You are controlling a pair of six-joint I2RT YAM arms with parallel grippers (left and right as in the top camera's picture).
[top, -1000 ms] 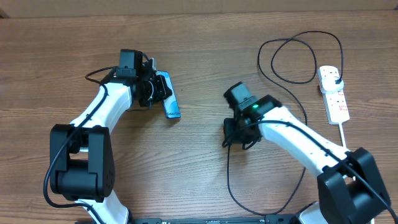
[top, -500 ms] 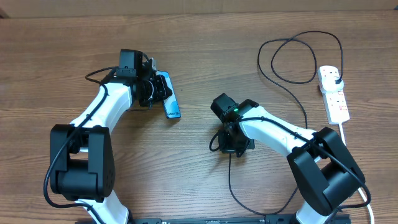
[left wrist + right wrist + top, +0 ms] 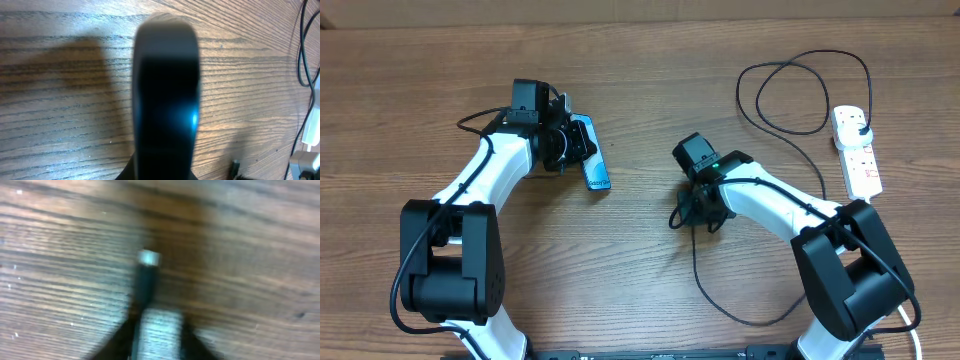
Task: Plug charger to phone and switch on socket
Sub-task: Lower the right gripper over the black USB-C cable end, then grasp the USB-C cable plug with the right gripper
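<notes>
While left gripper (image 3: 574,142) clamps phone (image 3: 596,170), black silver-tipped charger (image 3: 146,280) at right gripper (image 3: 694,216), grip unclear.

The view from above is bright and sharp, with soft light and only faint shadows. In the left wrist view the phone (image 3: 165,95) is a dark blur with a blue shine. Its shadow falls to the left on the table (image 3: 250,60). The right wrist view is all fuzzy, the charger (image 3: 147,280) too.
</notes>
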